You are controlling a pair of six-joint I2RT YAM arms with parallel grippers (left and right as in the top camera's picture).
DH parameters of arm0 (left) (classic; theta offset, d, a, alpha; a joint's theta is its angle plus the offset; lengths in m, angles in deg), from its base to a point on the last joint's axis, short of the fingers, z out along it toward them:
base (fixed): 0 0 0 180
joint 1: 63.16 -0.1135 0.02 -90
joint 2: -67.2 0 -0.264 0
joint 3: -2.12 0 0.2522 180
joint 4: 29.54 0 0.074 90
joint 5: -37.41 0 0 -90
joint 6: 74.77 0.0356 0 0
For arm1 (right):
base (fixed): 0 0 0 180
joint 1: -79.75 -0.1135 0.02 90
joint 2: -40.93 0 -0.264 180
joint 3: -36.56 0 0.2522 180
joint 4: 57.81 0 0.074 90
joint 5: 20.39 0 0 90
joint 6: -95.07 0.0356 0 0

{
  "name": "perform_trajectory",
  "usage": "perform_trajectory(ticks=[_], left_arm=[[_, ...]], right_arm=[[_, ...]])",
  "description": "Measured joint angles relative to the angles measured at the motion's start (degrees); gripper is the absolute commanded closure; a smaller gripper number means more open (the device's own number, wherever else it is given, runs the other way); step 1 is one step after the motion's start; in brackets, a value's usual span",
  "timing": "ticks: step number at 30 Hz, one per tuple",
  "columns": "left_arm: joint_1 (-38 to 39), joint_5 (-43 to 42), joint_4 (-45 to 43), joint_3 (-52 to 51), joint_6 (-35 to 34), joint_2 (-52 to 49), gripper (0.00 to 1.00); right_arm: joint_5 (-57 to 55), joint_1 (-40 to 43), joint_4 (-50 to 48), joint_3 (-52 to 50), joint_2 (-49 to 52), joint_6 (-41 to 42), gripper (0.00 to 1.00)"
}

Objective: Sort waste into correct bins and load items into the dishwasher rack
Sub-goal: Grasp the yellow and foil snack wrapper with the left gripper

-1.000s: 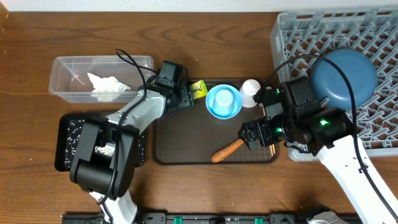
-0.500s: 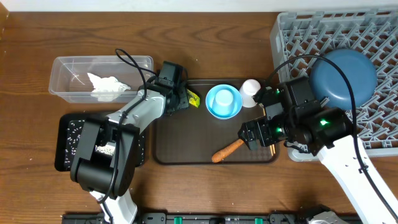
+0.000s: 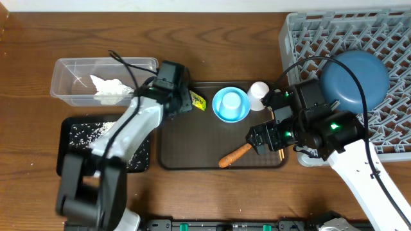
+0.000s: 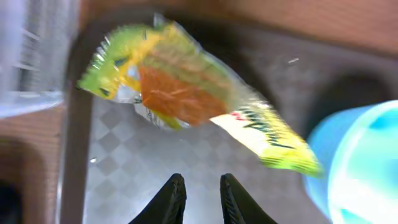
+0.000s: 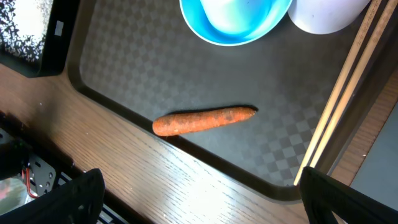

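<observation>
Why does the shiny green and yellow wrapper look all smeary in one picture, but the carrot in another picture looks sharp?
In the left wrist view the foil wrapper is smeared and its print unreadable, which looks like motion blur; the light-blue bowl beside it is soft too. In the right wrist view the carrot is crisp, as is the brown tray's checkered texture. In the overhead view the left arm looks streaky.

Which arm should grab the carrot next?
Right. Its gripper hovers beside the carrot on the brown tray, and the right wrist view shows the carrot directly below. The left gripper is at the tray's far corner, over the wrapper.
</observation>
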Motion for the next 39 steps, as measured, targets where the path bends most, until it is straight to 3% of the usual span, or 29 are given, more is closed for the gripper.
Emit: perform_trajectory(ticks=[8, 14, 20, 29, 39], left_arm=[[0.0, 0.0, -3.8, 0.0, -1.4, 4.8, 0.43], [0.8, 0.0, -10.6, 0.0, -5.9, 2.6, 0.34], [4.0, 0.0, -16.0, 0.0, -10.5, -1.7, 0.27], [7.1, 7.3, -15.1, 0.0, -22.0, -3.4, 0.23], [12.5, 15.8, -14.8, 0.0, -26.7, -4.5, 0.14]], right_arm=[[0.0, 0.0, 0.0, 0.0, 0.0, 0.0, 0.01], [0.0, 0.0, 0.0, 0.0, 0.0, 0.0, 0.01], [0.0, 0.0, 0.0, 0.0, 0.0, 0.0, 0.01], [0.0, 0.0, 0.0, 0.0, 0.0, 0.0, 0.01], [0.0, 0.0, 0.0, 0.0, 0.0, 0.0, 0.01]])
